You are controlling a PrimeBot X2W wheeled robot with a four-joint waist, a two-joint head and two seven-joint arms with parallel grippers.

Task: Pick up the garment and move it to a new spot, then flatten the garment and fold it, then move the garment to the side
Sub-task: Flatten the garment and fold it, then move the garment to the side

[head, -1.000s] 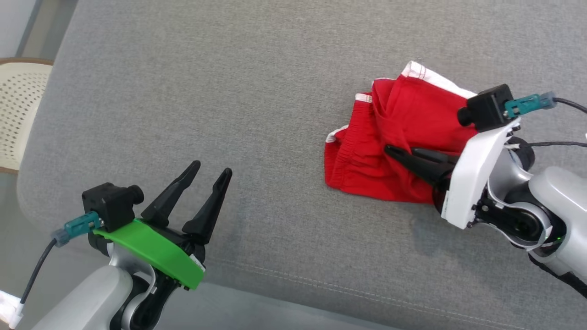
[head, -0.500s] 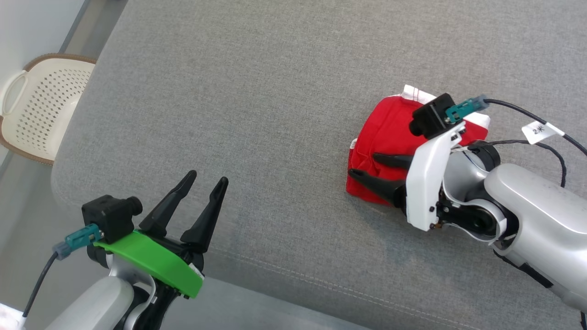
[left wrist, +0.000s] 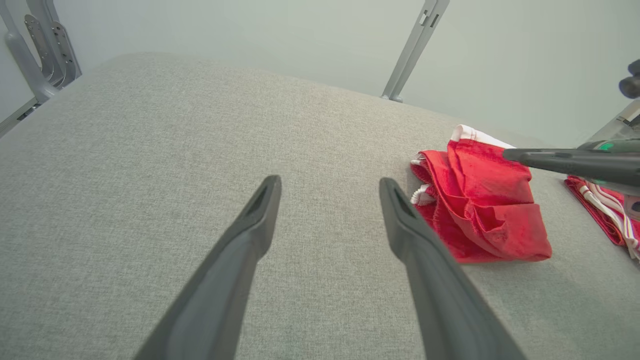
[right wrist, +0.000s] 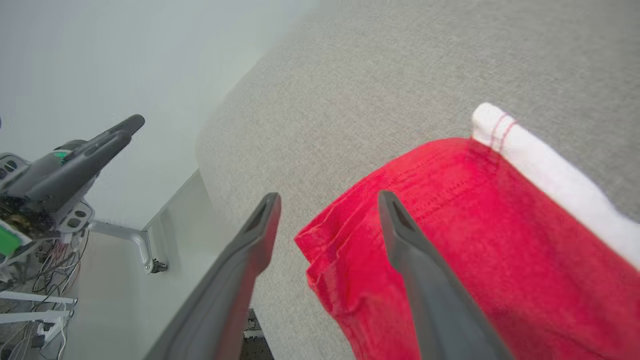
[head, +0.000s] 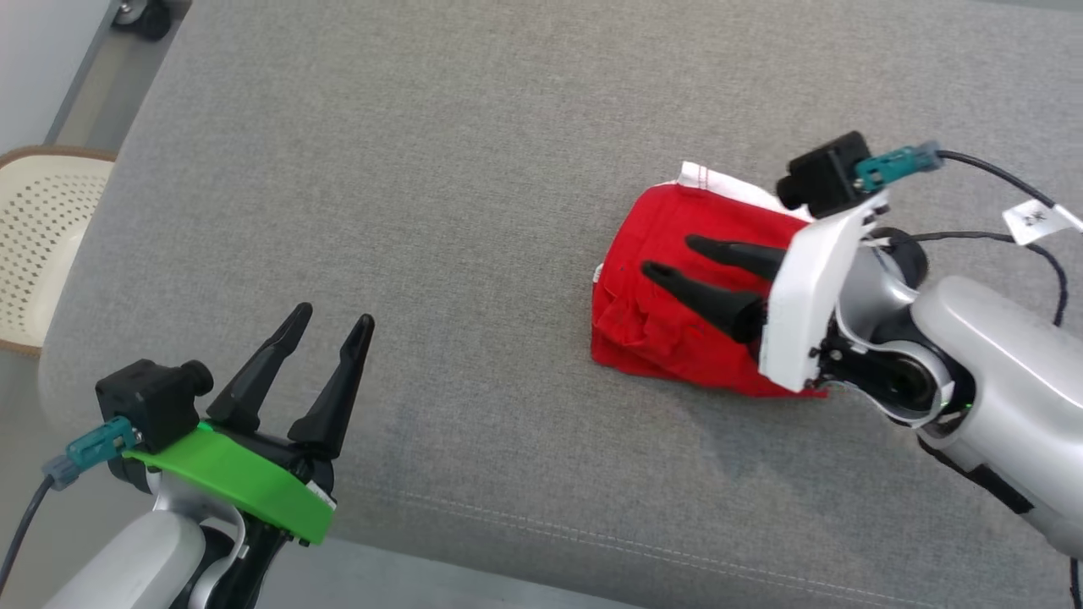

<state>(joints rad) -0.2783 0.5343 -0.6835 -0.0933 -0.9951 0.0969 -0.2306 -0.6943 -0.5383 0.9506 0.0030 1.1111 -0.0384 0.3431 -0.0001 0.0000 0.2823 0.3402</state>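
The red garment (head: pixel 660 338) lies bunched on the grey cushion (head: pixel 423 169) beneath the right claw (head: pixel 668 255), spread and empty like the left claw (head: pixel 334 315); it looks light and limp, best pinched at a hemmed edge.

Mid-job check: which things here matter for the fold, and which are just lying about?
Job: red garment; right pincer, open over it; grey cushion under it.
Lying about: cream basket beside the cushion; left pincer, open, away from the garment.
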